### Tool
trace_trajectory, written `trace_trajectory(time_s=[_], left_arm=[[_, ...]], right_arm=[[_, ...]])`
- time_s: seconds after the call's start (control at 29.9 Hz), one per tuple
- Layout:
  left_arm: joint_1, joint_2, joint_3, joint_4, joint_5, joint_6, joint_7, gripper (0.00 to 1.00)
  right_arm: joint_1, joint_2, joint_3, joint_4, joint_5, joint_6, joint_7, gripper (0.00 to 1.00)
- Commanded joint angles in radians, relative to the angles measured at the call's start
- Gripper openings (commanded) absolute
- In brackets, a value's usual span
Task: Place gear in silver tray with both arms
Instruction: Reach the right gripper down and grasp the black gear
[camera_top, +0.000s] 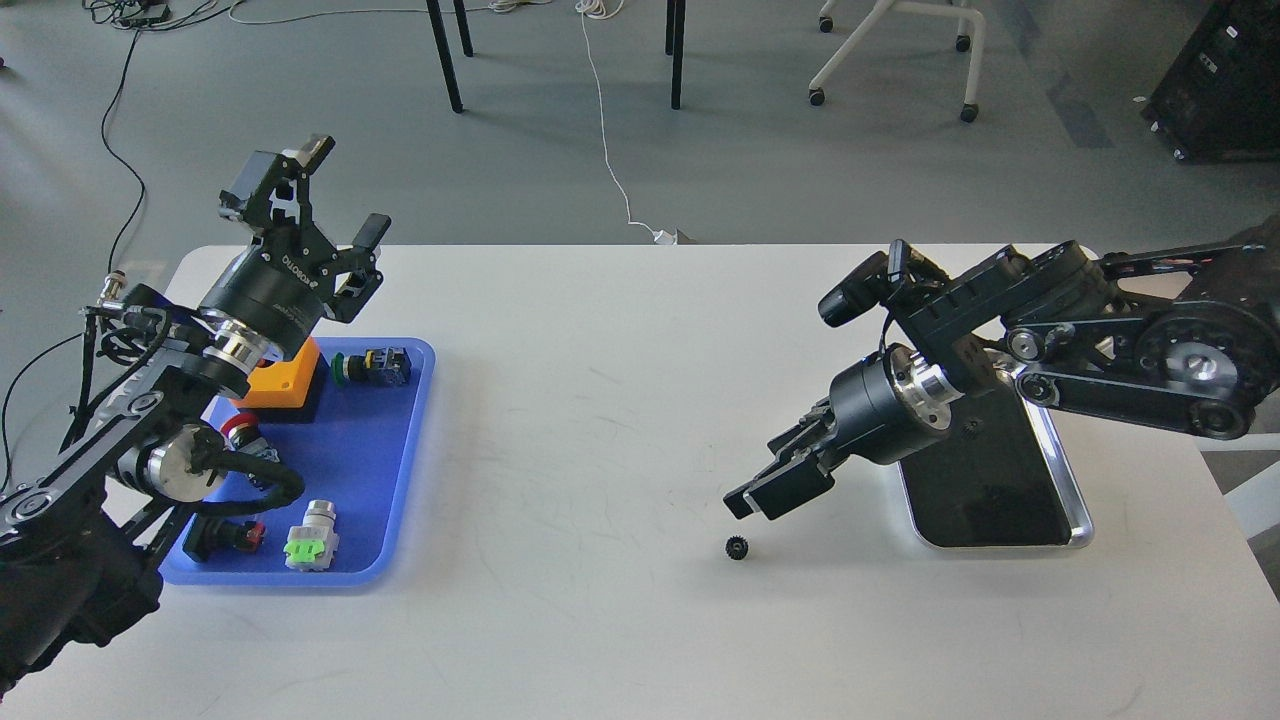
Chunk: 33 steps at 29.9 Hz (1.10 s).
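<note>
Item, my right arm: reaches in over the rectangular shiny silver tray (1068, 500), wrist bent down and left, its black two-finger gripper (760, 497) hanging just above the small dark toothed gear (738, 547), which lies on the white table (620, 400) left of the tray; fingers dark, so I cannot tell whether they are parted, and the gear is not held. Item, my left arm: far left of the tray, raised over the blue plastic tray (400, 470), its gripper (345, 200) pointing level, toward the back, fingers spread wide, empty.
</note>
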Motion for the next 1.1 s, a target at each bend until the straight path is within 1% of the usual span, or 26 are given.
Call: trace_trajectory(time_s=[0.0, 0.13, 0.3, 0.53, 0.57, 0.67, 0.84, 0.87, 0.94, 1.07], left_arm=[[0.002, -0.004, -0.002, -0.001, 0.002, 0.002, 0.000, 0.99], [0.002, -0.006, -0.002, -0.001, 0.002, 0.002, 0.000, 0.99], [0.002, -0.007, -0.002, -0.001, 0.003, 0.002, 0.002, 0.99], [0.002, -0.030, -0.002, -0.001, 0.003, -0.002, 0.003, 0.99], [0.002, -0.032, -0.002, -0.001, 0.003, -0.002, 0.003, 0.99], [0.002, -0.037, -0.002, -0.001, 0.005, -0.002, 0.003, 0.99], [0.002, -0.037, -0.002, -0.001, 0.003, -0.002, 0.003, 0.99], [0.002, -0.037, -0.002, -0.001, 0.003, -0.002, 0.003, 0.99], [0.002, -0.035, -0.002, -0.001, 0.003, -0.002, 0.003, 0.99], [0.004, -0.037, -0.017, -0.003, 0.003, -0.002, 0.003, 0.99]], right_arm=[[0.003, 0.063, -0.036, -0.013, -0.051, -0.023, 0.000, 0.98], [0.003, 0.135, -0.091, -0.076, -0.054, -0.093, 0.000, 0.98], [0.000, 0.210, -0.148, -0.138, -0.054, -0.130, 0.000, 0.96], [-0.001, 0.255, -0.218, -0.162, -0.054, -0.176, 0.000, 0.89], [-0.001, 0.259, -0.226, -0.162, -0.054, -0.187, 0.000, 0.86], [-0.005, 0.270, -0.237, -0.163, -0.053, -0.198, 0.000, 0.71], [-0.009, 0.289, -0.240, -0.177, -0.053, -0.199, 0.000, 0.69], [-0.011, 0.292, -0.241, -0.177, -0.053, -0.199, 0.000, 0.67], [-0.012, 0.302, -0.243, -0.185, -0.054, -0.199, 0.000, 0.58], [-0.012, 0.321, -0.263, -0.192, -0.053, -0.201, 0.000, 0.57]])
